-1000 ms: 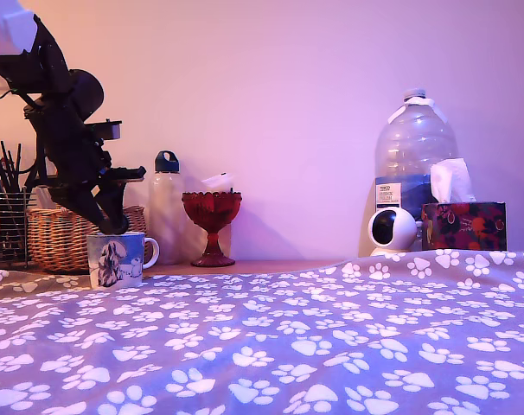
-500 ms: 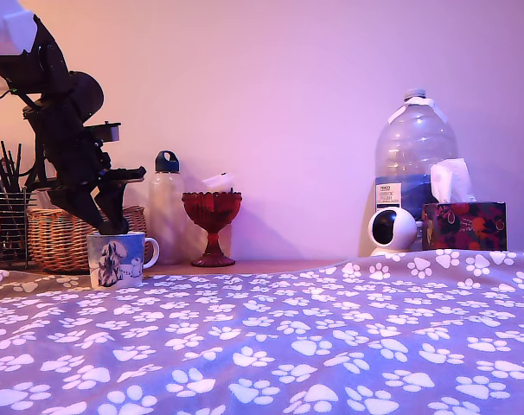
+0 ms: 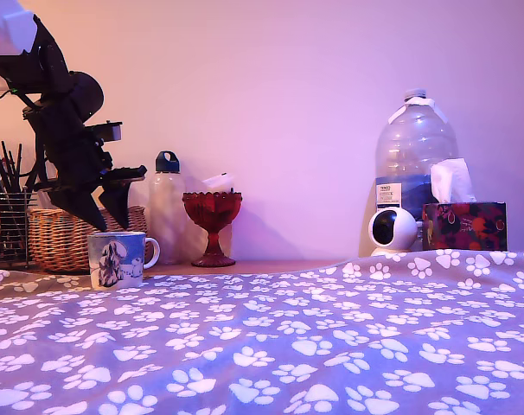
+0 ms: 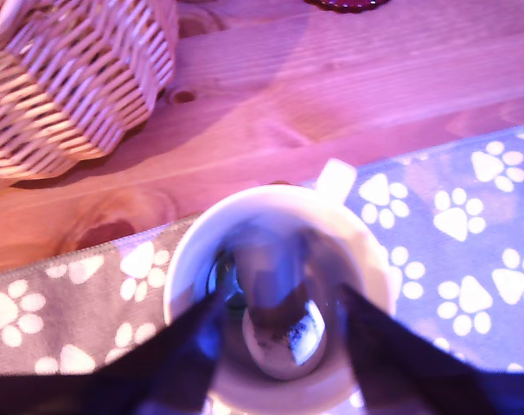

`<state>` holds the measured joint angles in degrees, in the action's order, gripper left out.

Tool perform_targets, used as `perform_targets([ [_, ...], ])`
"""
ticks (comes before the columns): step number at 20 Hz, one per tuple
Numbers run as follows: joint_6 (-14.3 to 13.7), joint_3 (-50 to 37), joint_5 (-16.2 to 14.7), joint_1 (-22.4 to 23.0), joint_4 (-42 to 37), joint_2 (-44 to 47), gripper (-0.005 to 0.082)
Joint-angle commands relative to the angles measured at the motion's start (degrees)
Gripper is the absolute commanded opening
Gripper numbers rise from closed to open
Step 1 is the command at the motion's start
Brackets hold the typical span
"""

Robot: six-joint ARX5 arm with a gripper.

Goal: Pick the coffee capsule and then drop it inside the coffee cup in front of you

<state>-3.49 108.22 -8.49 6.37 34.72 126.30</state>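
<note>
Shows, at the exterior view's far left, a wire pen holder (image 3: 4,226) and next to it a wicker basket (image 3: 59,238), both pushed back against the wall, probably to keep the work area free.

In front of the basket, shows the black arm (image 3: 59,130) reaching down and ending in the gripper (image 3: 111,223), poised directly over the coffee cup (image 3: 117,259) with its tips just above the rim. Leaves the jaws spread apart, pinching nothing. From the wrist view, looks straight down between the two dark fingers (image 4: 180,354) into the white cup and finds a shiny rounded object, most likely the coffee capsule (image 4: 284,337), lying on the bottom. Suggests a release made from right above the opening, so the capsule would fall inside rather than strike the rim. Judged from this, leaves the drop done and only a withdrawal of the arm remaining.

Sets the cup at the edge of the paw-print cloth (image 3: 288,346), handle towards the exterior view's right, dog picture facing the camera.

Further right, along the bare wooden tabletop (image 3: 262,266): a pale bottle with a dark cap (image 3: 166,207), then the red goblet (image 3: 212,220), well clear of the gripper.

At the far right, grouped near the wall: a large clear water jug (image 3: 415,147), a small round white camera (image 3: 392,230), a patterned tissue box (image 3: 463,225).
</note>
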Motion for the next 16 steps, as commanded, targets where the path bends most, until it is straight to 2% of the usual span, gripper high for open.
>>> perform_targets([
  [1, -0.7, 0.7, -0.3, 0.3, 0.0, 0.8, 0.0597],
  [4, -1.5, 0.7, -0.2, 0.6, 0.9, -0.6, 0.0571],
  [7, -1.5, 0.7, -0.3, 0.8, 2.9, -2.8, 0.0480],
  [9, -1.5, 0.7, -0.3, 1.2, 4.4, -4.4, 0.0369],
  [12, -1.5, 0.7, -0.8, 1.9, 7.3, -6.8, 0.0069],
  [14, -1.5, 0.7, -1.3, 2.7, 7.8, -8.2, 0.0001],
  [16, -1.4, 0.7, -1.4, 3.6, 8.2, -9.6, -0.0002],
])
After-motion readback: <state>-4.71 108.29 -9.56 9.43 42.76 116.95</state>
